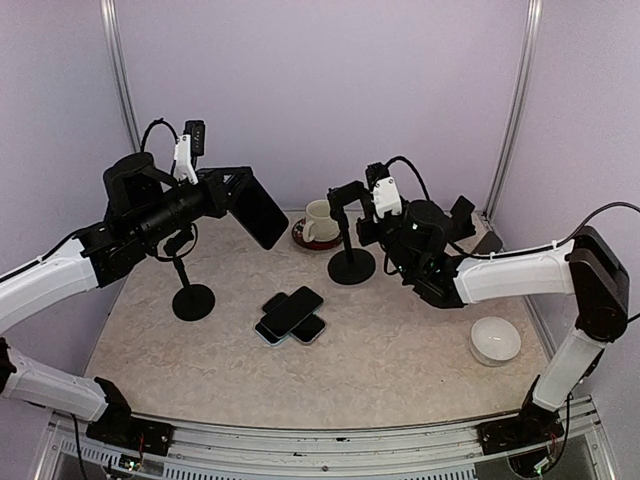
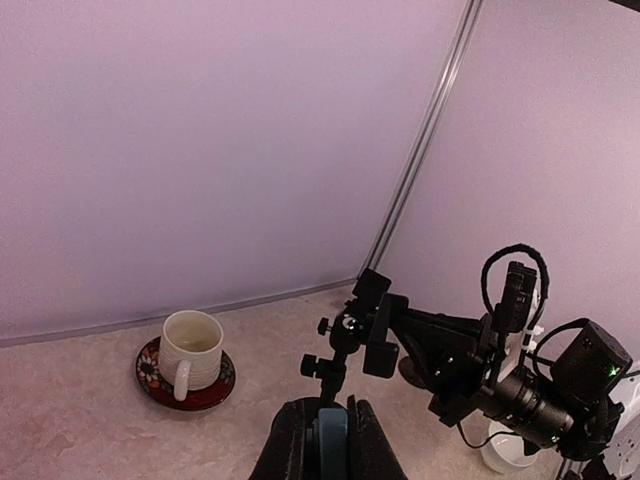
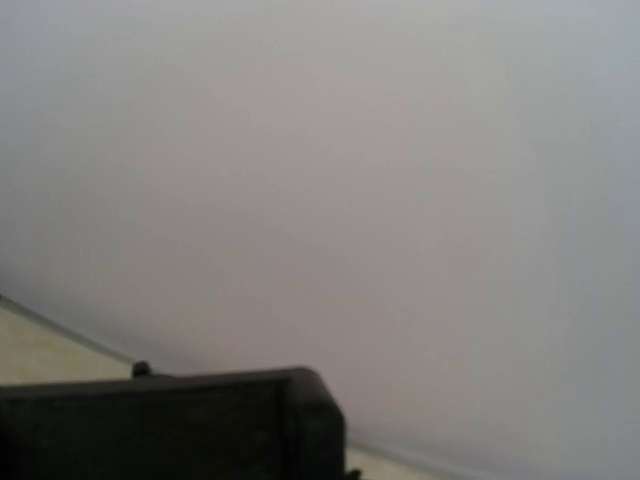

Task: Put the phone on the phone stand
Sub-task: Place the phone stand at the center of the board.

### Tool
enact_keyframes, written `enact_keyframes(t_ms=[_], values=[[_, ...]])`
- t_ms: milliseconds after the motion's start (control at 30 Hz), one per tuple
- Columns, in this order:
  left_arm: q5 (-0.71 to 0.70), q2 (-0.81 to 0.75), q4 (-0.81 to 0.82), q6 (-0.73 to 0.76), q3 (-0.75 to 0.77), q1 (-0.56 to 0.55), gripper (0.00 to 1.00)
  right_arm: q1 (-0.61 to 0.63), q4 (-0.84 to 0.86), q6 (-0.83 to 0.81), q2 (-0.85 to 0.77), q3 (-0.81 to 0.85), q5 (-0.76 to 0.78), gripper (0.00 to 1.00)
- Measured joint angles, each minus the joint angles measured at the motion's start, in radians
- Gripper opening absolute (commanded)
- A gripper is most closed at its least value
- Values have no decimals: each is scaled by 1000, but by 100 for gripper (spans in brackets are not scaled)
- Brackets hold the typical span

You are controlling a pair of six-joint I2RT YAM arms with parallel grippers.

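- While the phone (image 1: 264, 212) is held aloft over the far-left part of the table (image 1: 420, 380), one end is pinched by the left gripper (image 1: 236, 192), its edge seen between the fingers (image 2: 288, 450).
- A left stand (image 1: 191, 296) is seen just below; spare phones (image 1: 291, 314) are stacked mid-table.
- A mug (image 1: 319, 219) on a saucer (image 1: 303, 239) is set behind the central stand (image 1: 351, 262); a white bowl (image 1: 496, 340) is placed near right.
- The phone's long axis is slanted down and rightward, away from the gripper.
- The right gripper (image 1: 358, 205) is pressed together at the central stand's head; a grip cannot be confirmed.
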Motion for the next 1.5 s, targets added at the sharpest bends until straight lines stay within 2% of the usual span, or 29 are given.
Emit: enact_keyframes(t_ms=[233,467,833,967,1300,1400,1500], values=[[47,117,69,24,70,-52,0,52,5,28,-101,-165,51,0],[92,170,108,40,105,-92,0,106,36,54,-167,-284,105,0],[158,175,146,40,108,-117,0,167,34,139,-192,-343,187,0],[162,175,151,41,108,-130,0,199,18,174,-193,-343,209,13],[162,175,159,43,104,-146,0,280,13,225,-241,-344,294,13],[162,173,159,43,104,-153,0,294,13,239,-243,-345,323,18],[161,169,159,43,104,-158,0,307,-7,257,-246,-351,332,29]])
